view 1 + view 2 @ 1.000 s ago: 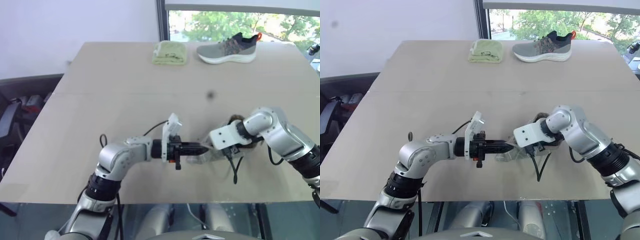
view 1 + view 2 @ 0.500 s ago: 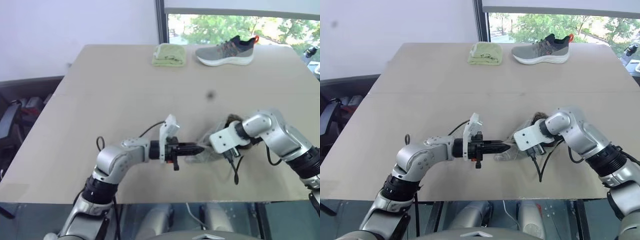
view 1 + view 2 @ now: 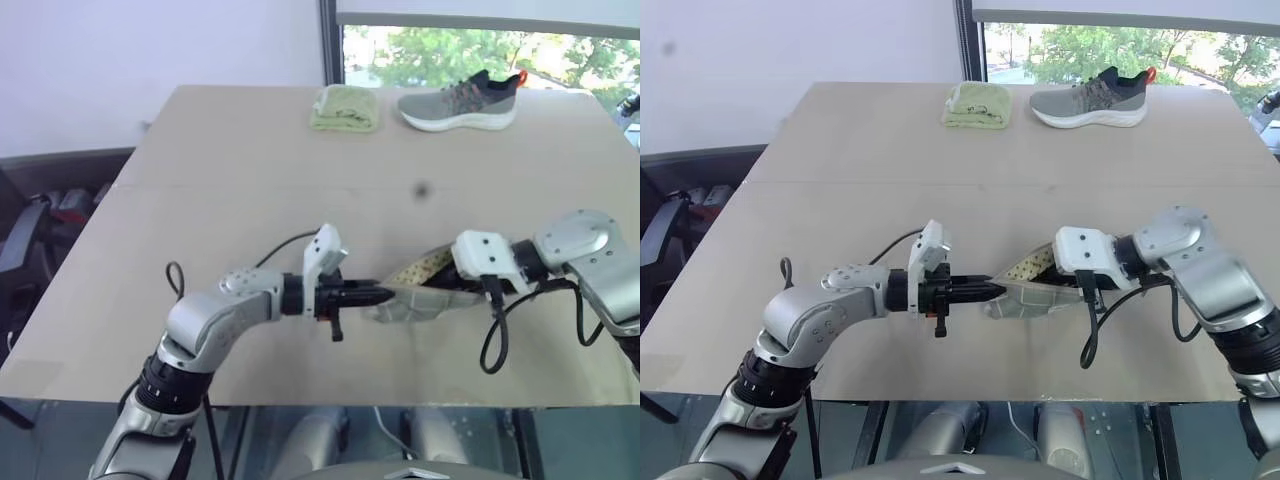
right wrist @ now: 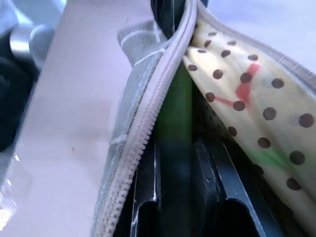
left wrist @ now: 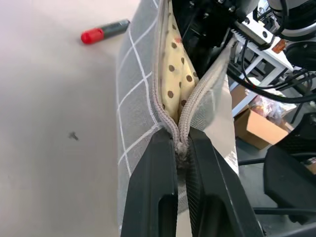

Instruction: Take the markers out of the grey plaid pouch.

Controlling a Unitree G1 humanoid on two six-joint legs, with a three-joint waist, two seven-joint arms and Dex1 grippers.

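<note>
- Currently, the flat grey plaid fabric pouch (image 3: 420, 298) is held just above the pale beige counter (image 3: 250, 180), stretched between the two arms near its front edge.
- The left gripper (image 5: 181, 148) is closed on the end of the pouch's zipper, with the seam pinched between its black fingers (image 5: 153, 187).
- The zipper is seen parted, and a cream lining with brown dots is exposed inside the opening.
- The right gripper (image 4: 175, 163) is pushed into the open mouth of the pouch from the opposite end.
- A slim light green marker (image 4: 174, 123) is clasped between the right fingers (image 4: 148, 187), inside the pouch and against the zipper edge.
- A slim red marker with a dark part (image 5: 104, 31) is seen lying on the counter, just beside the pouch and outside it.
- A folded yellow-green cloth (image 3: 345, 107) and a grey sports shoe with a white sole (image 3: 458, 100) are placed side by side at the far edge of the counter, well apart from the pouch.
</note>
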